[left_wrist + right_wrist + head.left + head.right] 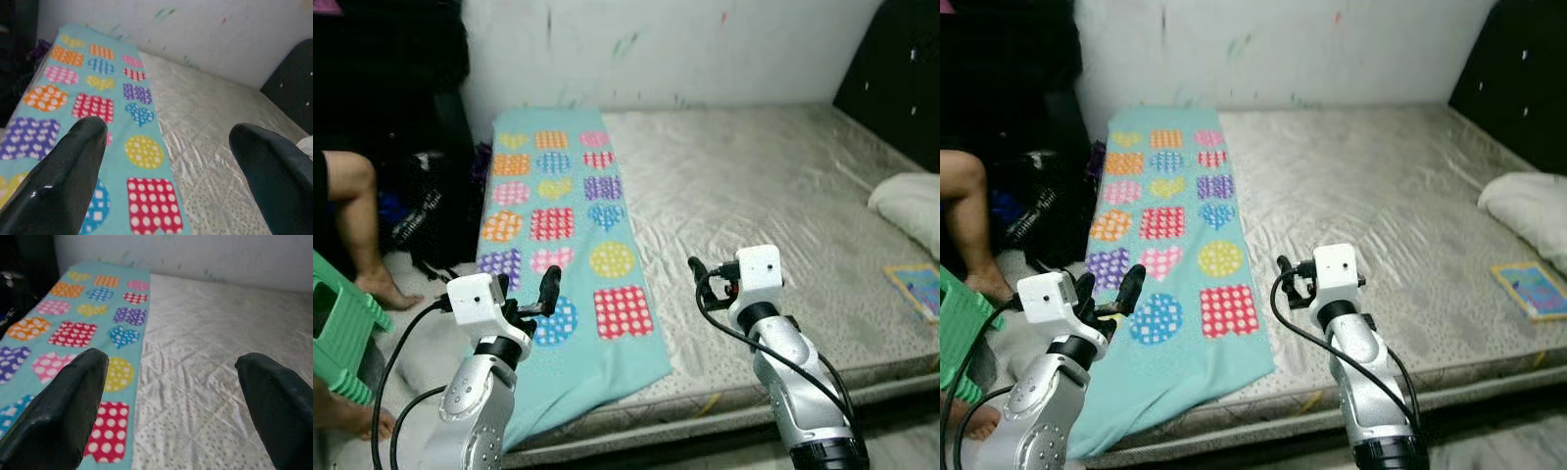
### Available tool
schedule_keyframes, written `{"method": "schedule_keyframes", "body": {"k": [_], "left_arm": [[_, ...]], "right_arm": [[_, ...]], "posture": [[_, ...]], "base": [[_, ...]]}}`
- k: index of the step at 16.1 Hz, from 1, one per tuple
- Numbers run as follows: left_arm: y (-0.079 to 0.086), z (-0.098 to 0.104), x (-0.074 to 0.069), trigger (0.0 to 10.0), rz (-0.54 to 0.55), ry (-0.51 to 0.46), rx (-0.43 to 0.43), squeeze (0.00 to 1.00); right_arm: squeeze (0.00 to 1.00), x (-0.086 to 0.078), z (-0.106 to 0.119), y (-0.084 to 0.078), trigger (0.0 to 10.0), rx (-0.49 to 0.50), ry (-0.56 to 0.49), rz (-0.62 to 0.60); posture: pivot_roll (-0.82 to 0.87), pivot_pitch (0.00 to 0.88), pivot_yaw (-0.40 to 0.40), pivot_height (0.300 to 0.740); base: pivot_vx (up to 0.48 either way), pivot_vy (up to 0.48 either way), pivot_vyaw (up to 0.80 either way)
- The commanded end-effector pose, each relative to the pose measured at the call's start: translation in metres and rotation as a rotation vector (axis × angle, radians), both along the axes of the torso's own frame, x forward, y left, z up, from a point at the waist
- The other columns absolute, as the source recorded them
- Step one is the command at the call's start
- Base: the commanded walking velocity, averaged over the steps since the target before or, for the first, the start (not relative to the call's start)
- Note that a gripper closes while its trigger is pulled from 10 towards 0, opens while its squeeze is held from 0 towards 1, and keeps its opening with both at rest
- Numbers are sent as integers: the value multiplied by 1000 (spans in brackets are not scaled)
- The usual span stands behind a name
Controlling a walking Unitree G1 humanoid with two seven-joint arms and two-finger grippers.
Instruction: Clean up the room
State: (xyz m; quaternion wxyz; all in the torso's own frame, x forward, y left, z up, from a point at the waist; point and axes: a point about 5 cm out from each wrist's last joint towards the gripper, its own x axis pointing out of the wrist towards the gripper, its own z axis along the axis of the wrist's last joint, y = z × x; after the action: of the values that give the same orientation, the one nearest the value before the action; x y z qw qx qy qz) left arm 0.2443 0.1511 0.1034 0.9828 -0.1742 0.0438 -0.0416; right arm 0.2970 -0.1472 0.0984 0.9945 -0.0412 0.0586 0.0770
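The left gripper [536,294] hangs in the lower left of the left eye view, its two long black fingers [58,181] spread wide apart and holding nothing, poised above the near end of a long turquoise blanket patterned with dotted hearts, squares and circles [563,230]. The right gripper [705,277] sits lower centre-right, its fingers [63,406] likewise spread with nothing between them, raised over the bare grey quilted mattress [754,196] just beside the blanket's right edge. The blanket lies flat as a strip along the left side of the mattress, running from the white wall marked with coloured scribbles [656,49] at the top of the frame down to the near edge, where its lower end drapes over the side. At the right edge of the frame a white pillow [911,208] rests on the mattress, and below it, near the mattress front edge, lies a small flat colourful square booklet [917,286]. A dark headboard [901,69] fills the upper right corner. On the left side of the frame a person's bare leg [357,220] shows beside a green plastic stool [342,328], with a heap of dark bags and fabric [435,211] between the leg and the bed.
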Motion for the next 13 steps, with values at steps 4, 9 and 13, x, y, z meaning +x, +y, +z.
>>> {"method": "schedule_keyframes", "body": {"k": [4, 9, 13], "left_arm": [[0, -3, 2, 10000, -7, 17, 24, 0], [1, -8, 4, 10000, -1, 42, 39, 0], [8, -15, 7, 10000, 27, 66, 43, 0]], "right_arm": [[0, 4, 2, -1, 10000, -4, -6, -12], [0, 2, -7, -3, 10000, -33, 47, -25], [0, 0, -20, -5, 10000, -70, 134, -22]], "posture": [[-87, 0, -20, 740], [-88, 0, -22, 740], [-99, 0, -20, 740]], "base": [[0, 0, 0], [0, 0, 0], [0, 0, 0]]}}
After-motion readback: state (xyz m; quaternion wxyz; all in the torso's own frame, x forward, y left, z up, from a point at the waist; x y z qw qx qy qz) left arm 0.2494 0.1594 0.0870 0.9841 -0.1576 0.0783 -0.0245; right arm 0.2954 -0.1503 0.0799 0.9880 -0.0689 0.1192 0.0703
